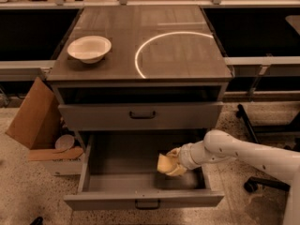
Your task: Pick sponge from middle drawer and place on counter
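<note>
Sponge (pixel 164 165) between gripper (pixel 172 163) fingers, inside middle drawer (pixel 122 165), right side.

Speckled terrazzo floor (pixel 28 191), brown cardboard box (pixel 33 117) at left, black wheeled chair base (pixel 251 185) at right

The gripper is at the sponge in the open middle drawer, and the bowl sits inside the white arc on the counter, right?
No: the camera view shows the bowl outside the arc, left of it on the counter. The gripper is at the sponge in the open middle drawer.
</note>
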Robot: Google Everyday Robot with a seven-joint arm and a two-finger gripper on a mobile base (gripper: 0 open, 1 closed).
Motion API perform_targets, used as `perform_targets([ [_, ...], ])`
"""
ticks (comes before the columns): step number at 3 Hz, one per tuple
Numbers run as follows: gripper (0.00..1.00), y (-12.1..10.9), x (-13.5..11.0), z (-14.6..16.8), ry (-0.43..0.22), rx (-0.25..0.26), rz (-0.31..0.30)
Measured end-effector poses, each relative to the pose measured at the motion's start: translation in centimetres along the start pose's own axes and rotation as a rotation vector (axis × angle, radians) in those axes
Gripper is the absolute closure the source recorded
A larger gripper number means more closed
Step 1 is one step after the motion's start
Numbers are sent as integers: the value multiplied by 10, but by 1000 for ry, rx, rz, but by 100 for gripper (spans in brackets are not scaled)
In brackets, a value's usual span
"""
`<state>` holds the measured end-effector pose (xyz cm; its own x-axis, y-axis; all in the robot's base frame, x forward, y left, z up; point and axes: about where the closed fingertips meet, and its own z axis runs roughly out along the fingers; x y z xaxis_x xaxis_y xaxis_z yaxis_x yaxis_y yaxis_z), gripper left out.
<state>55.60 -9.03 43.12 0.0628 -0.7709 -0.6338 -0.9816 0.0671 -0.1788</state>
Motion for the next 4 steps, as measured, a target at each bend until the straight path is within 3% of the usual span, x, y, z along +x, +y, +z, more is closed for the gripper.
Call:
perform_targets([
  [2, 100, 11, -38, -84, -161, -17, -111],
  [3, 100, 11, -38, -84, -161, -17, -111],
  [4, 100, 12, -49, -106, -149, 8, -147],
])
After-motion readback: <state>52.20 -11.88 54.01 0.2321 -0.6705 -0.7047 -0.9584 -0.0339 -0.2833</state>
